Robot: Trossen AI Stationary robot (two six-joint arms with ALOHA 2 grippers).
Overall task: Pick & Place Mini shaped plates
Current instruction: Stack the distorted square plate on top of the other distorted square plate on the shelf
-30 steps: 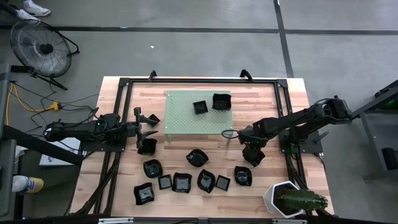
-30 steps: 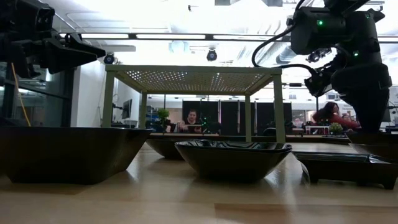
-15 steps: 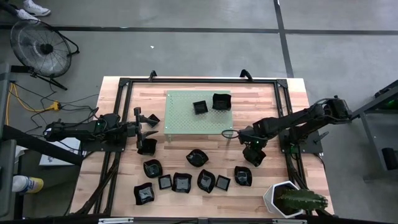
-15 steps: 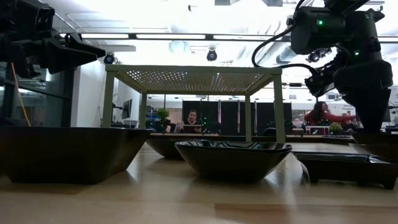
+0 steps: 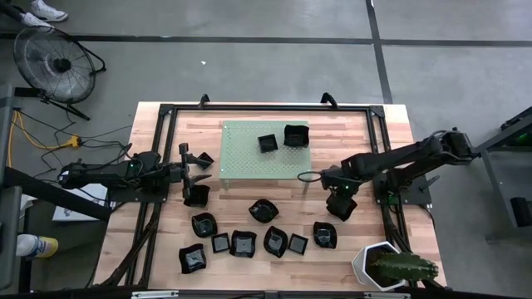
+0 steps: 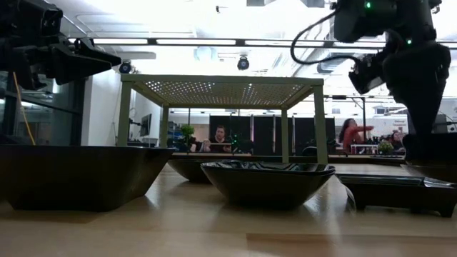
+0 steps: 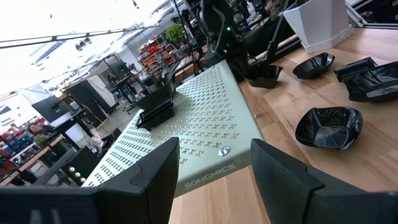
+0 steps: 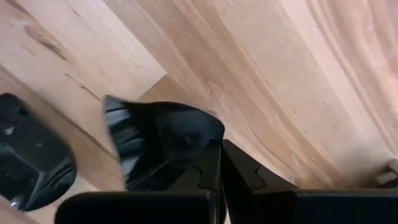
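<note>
Right of centre in the high view, the right gripper (image 5: 340, 202) has its fingers pinched tight on the rim of a black mini plate (image 8: 163, 142) above the wooden table (image 5: 391, 141). At left, the left gripper (image 5: 202, 165) waits with fingers spread, holding nothing. Two plates (image 5: 283, 139) sit on the green perforated stand (image 5: 249, 158); more plates (image 5: 249, 240) lie low-centre.

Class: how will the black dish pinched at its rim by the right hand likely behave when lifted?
The dish looks rigid, so it should keep shape. Its glossy surface may slip. The right hand pinches only one edge, so it may tilt.
</note>
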